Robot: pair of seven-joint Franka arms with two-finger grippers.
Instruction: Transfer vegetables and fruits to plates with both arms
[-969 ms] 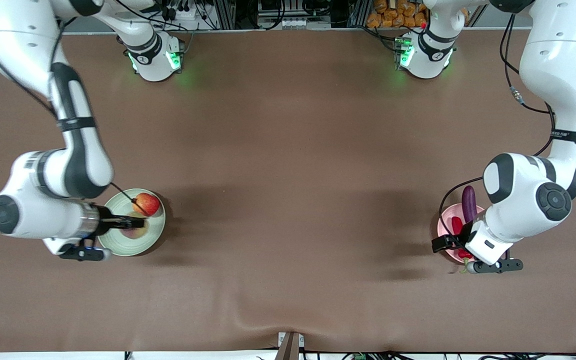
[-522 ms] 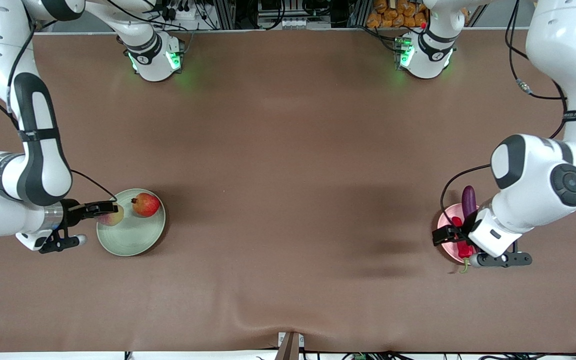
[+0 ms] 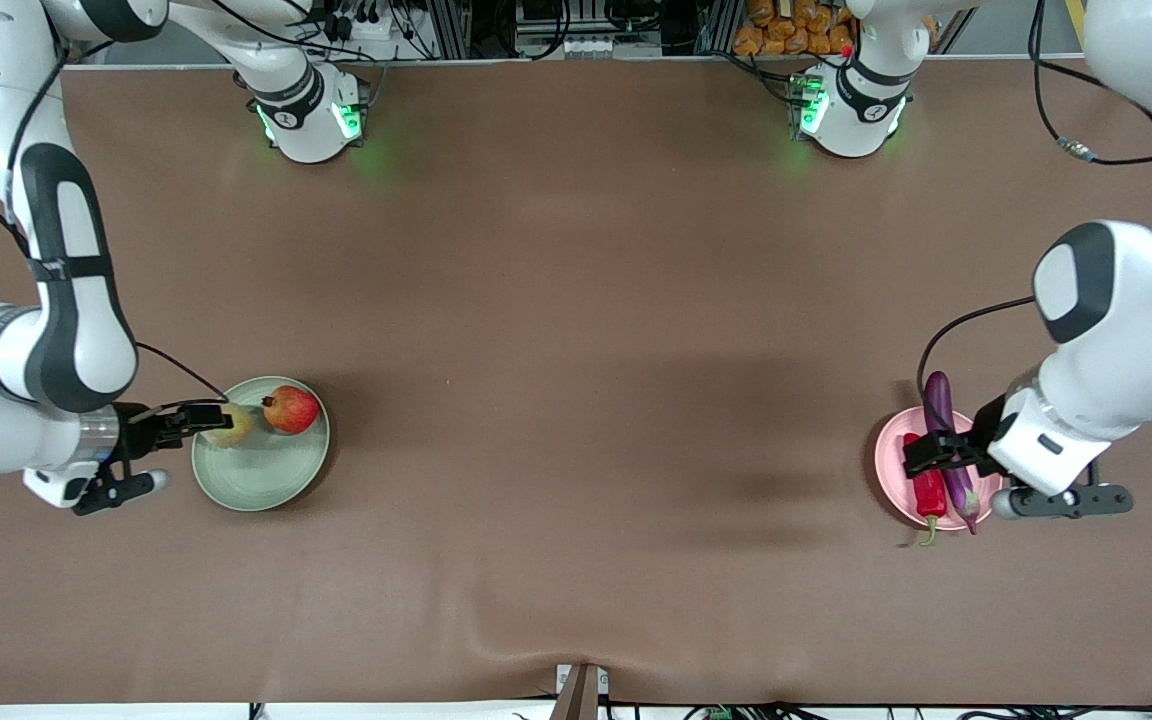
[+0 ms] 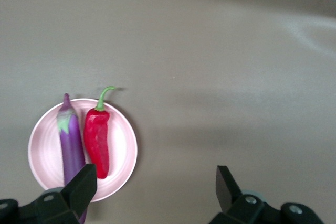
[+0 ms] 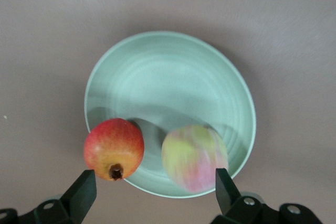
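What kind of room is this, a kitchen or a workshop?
Most likely a robotics lab, not a kitchen: two white arms bolted to a brown table, cables and equipment racks along its edge, and fruit on a green plate looking staged for practice.

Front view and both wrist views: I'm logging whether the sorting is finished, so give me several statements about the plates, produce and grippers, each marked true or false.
1. The round red pomegranate-like fruit lies on the pale green ribbed plate. True.
2. The round pale yellow-green fruit blushed pink lies on the brown table. False: it is on the green plate, beside the red fruit.
3. The long slim purple eggplant and glossy red chili pepper lie side by side on the pale pink plate. True.
4. The left gripper is shut on the eggplant. False: it is open and holds nothing.
5. The right gripper is open. True.
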